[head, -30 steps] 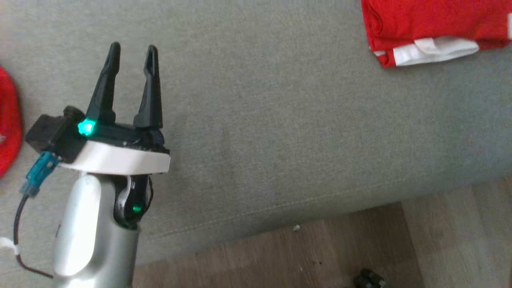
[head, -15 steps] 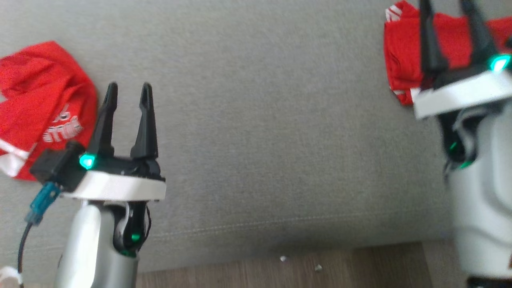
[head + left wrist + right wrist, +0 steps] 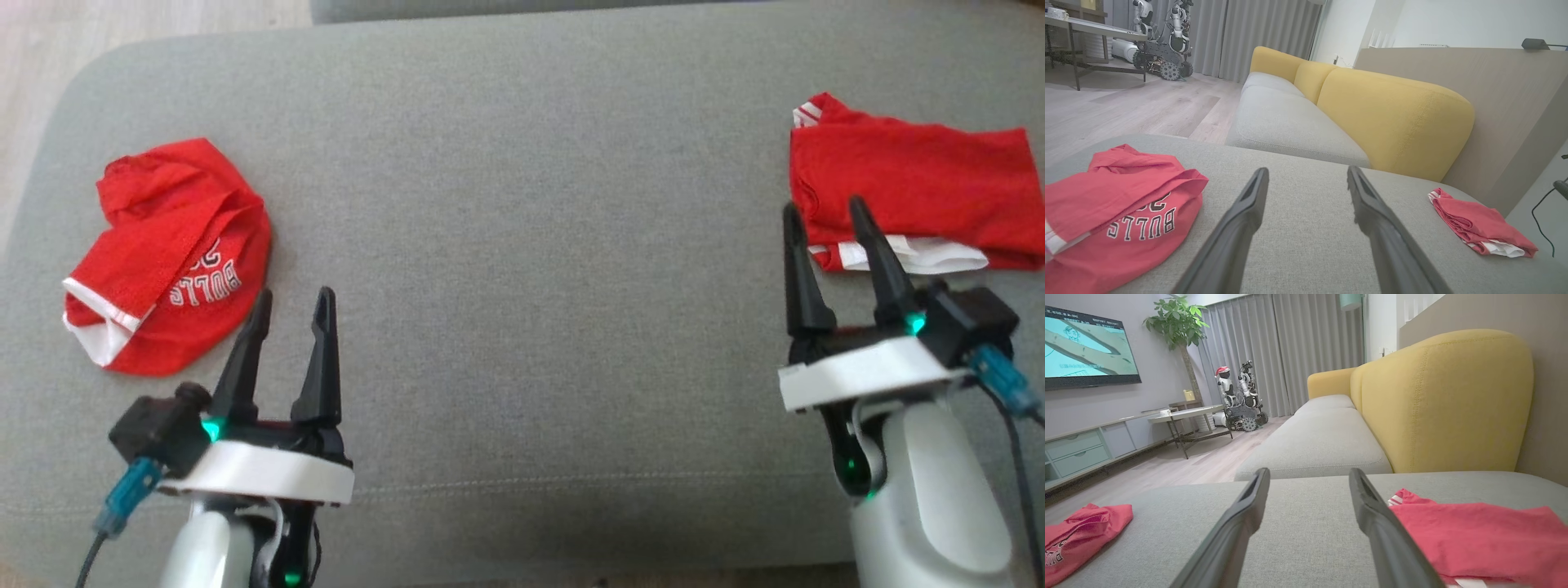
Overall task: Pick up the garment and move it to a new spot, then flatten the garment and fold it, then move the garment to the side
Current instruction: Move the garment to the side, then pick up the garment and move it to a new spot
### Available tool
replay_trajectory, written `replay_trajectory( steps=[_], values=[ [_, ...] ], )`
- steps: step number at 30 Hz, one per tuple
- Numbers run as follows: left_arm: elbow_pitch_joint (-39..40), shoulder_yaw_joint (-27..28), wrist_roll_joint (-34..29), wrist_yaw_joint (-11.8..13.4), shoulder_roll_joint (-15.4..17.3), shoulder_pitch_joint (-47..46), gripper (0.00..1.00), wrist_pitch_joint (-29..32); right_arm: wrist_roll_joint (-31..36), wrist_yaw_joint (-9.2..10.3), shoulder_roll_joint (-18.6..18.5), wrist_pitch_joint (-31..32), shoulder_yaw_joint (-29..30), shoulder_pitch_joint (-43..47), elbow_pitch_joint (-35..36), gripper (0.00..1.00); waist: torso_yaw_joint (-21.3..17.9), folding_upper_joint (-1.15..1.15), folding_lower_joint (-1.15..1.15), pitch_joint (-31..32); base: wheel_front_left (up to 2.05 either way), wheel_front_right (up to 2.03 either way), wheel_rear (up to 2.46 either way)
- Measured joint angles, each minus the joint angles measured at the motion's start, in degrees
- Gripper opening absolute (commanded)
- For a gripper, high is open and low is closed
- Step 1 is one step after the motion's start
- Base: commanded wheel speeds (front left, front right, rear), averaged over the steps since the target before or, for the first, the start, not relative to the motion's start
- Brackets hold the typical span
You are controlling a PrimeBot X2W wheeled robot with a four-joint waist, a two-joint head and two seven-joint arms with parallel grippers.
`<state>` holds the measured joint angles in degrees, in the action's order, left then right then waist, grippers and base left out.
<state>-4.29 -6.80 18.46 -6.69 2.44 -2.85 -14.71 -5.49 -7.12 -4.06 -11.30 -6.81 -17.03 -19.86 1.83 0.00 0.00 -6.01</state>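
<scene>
**Pick-up not yet begun**

The crumpled red garment [image 3: 167, 253] lies at the grey cushion's [image 3: 531, 245] left end, a folded garment [image 3: 914, 184] at its right end. The left gripper [image 3: 292, 296] and right gripper [image 3: 823, 206] hover above the cushion's near edge, jaws spread and empty. Likely next: the left reaches over and pinches the crumpled cloth.

We find the head camera above the grey cushion [image 3: 522, 269], facing steeply down at it from near. Both wrist cameras sit low over the cushion's near edge, looking level across it toward the yellow backrest [image 3: 1392, 118] beyond. All three views share the cushion top, the crumpled red garment [image 3: 167, 253] and the folded red garment [image 3: 906, 196].
</scene>
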Motion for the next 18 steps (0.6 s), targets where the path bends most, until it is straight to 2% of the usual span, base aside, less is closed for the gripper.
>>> replay_trajectory(
  steps=[6,18],
  values=[
    [2.1,-0.1,-0.7,0.6,0.0,1.2,1.0,0.0,1.5,0.0,0.6,-1.3,0.2,3.4,0.5,1.0,-0.3,0.0,0.0,0.9,0.0,0.0,0.0],
    [3.4,0.3,-1.2,1.1,0.0,2.3,1.0,0.0,1.5,0.0,0.6,-2.0,-1.4,3.5,1.0,1.0,-1.1,0.0,0.0,0.4,0.0,0.0,0.0]
  ],
)
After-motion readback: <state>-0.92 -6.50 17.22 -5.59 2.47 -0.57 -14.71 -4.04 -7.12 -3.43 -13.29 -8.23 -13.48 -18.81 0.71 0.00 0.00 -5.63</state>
